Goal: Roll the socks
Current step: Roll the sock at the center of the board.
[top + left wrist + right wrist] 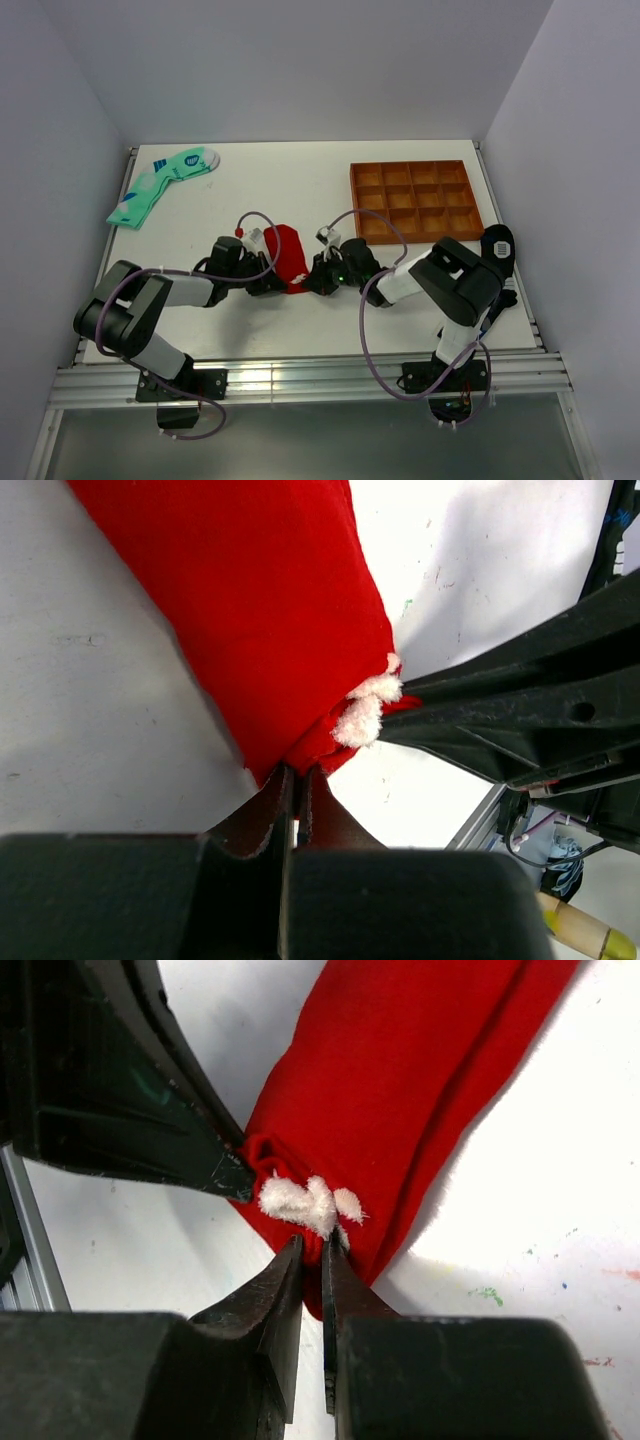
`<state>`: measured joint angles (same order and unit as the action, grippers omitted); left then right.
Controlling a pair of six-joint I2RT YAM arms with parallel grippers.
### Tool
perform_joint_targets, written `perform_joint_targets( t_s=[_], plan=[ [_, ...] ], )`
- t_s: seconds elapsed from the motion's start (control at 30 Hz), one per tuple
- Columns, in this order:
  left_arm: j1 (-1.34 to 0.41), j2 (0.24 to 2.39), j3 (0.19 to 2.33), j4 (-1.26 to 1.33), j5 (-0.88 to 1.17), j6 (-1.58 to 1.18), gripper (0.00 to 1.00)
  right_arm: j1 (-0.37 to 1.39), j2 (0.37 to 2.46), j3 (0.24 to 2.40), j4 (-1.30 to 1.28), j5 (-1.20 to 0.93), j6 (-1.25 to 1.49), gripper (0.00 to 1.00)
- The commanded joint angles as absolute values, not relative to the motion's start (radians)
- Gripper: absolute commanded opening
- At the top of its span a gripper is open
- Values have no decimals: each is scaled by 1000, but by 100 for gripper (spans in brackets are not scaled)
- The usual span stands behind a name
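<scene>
2 arm bases sit at the near table [280, 180] edge, well nearer than the tray [408, 165]. Both arms reach in to 1 spot left of the tray and a bit nearer than its near left corner.

Left gripper [297, 772]: fingers pressed together, pinching the near end of the socks [288, 255]. Right gripper [314, 1245]: also closed, pinching the same near end, right beside a white fluff patch [305, 1200] on the fabric. The 2 grippers' tips are almost touching, left one on the side away from the tray.

The socks are red, lying flat on the table as 1 strip. They run from the grippers away toward the far edge and stop about level with the tray's near rim, left of it and apart from it.

Black sock [497, 245] lies just off the tray's near right corner. Green sock [160, 185] is far left of the tray, about level with it, by the table's left edge.
</scene>
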<state>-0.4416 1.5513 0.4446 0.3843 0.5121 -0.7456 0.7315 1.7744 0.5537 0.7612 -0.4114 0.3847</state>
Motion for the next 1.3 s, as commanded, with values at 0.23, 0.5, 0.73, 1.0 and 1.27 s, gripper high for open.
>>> perform_joint_targets(
  t_s=[0.23, 0.5, 0.73, 1.0, 1.27],
  plan=[
    [-440, 1490, 373, 411, 486, -723, 17, 739, 1799, 732, 370, -377, 429, 0],
    [-443, 1364, 311, 515, 427, -726, 30, 739, 1801, 827, 106, -384, 474, 0],
    [-462, 1206, 235, 583, 276, -721, 41, 738, 1802, 903, -72, -402, 457, 0],
    [-609, 1129, 198, 597, 34, -646, 48, 735, 1882, 1058, -302, -433, 439, 0],
    [-771, 1135, 98, 773, -187, -652, 49, 726, 1951, 1184, -483, -466, 414, 0]
  ],
)
